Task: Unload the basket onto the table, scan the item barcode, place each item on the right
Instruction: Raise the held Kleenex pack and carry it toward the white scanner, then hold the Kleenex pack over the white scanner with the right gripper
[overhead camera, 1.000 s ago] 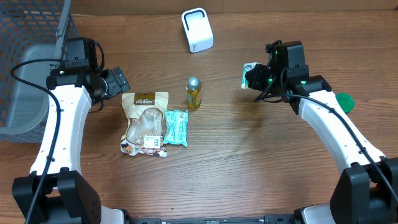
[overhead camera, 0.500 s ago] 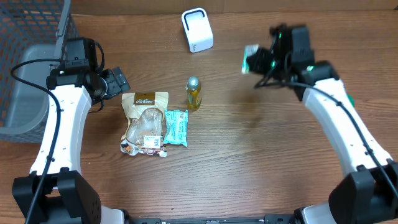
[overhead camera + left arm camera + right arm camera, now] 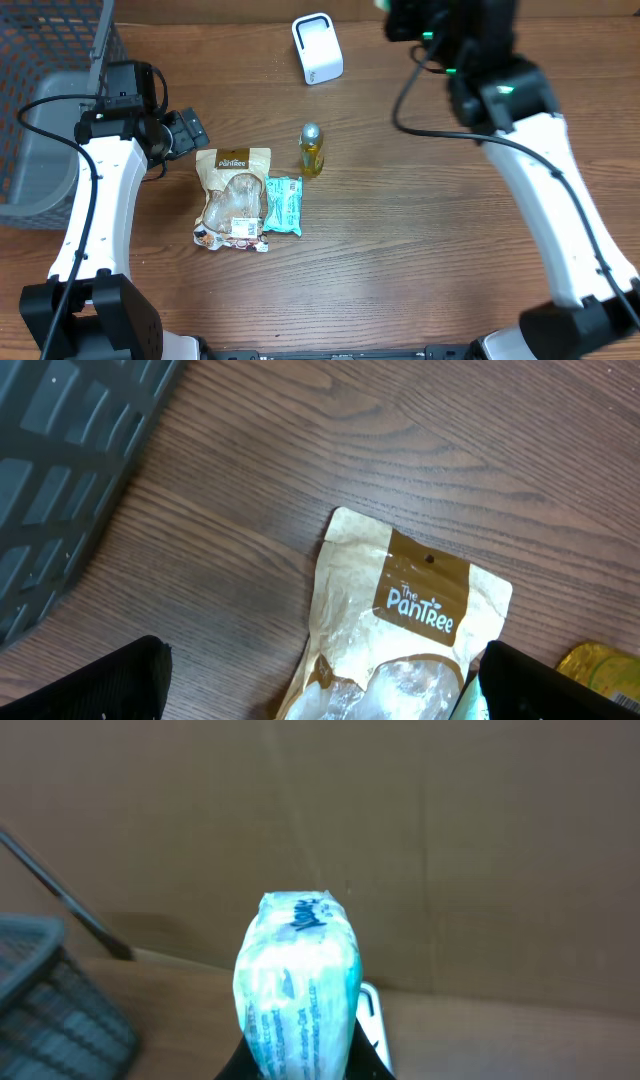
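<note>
My right gripper [image 3: 298, 1065] is shut on a teal-and-white packet [image 3: 298, 970] that stands up between its dark fingers. Behind the packet, the edge of the white barcode scanner [image 3: 372, 1020] shows. From overhead, the right gripper [image 3: 400, 18] is raised high at the top edge, to the right of the scanner [image 3: 317, 47], which stands on the table. My left gripper [image 3: 190, 130] hangs open above the top of a tan PanTree pouch [image 3: 400, 610], with nothing between its fingers [image 3: 90, 685].
A small yellow bottle [image 3: 312, 148] stands mid-table beside the pouch [image 3: 234, 198] and a second teal packet [image 3: 283, 204]. At the far left is a grey plastic basket [image 3: 50, 40]. A cardboard wall backs the table.
The right arm has lifted the teal packet up and back toward the top of the overhead view, nearer the scanner. The left arm and the items on the table have not moved.
</note>
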Robot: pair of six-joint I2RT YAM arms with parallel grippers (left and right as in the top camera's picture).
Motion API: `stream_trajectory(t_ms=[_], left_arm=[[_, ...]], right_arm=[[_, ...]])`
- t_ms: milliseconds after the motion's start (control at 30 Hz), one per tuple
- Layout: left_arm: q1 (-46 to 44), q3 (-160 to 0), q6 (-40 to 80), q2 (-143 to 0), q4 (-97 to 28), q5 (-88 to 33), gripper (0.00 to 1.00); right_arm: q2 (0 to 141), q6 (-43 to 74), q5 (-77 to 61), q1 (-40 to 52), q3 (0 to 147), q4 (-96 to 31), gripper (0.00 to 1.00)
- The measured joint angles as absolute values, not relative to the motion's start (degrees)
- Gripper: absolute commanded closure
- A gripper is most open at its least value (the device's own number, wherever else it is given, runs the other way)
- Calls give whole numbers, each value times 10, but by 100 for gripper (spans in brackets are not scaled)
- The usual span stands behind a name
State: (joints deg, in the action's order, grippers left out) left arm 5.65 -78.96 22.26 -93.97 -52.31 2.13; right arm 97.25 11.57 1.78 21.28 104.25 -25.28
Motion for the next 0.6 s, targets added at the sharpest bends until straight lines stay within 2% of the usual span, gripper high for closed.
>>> stream_trajectory(t_ms=[233, 600], left_arm=[[57, -790, 223, -940, -523, 21, 1], [57, -790, 223, -940, -523, 21, 0]], right_arm=[[1113, 4, 110, 260, 1042, -152, 96], [1276, -45, 140, 259, 1042, -35, 96]])
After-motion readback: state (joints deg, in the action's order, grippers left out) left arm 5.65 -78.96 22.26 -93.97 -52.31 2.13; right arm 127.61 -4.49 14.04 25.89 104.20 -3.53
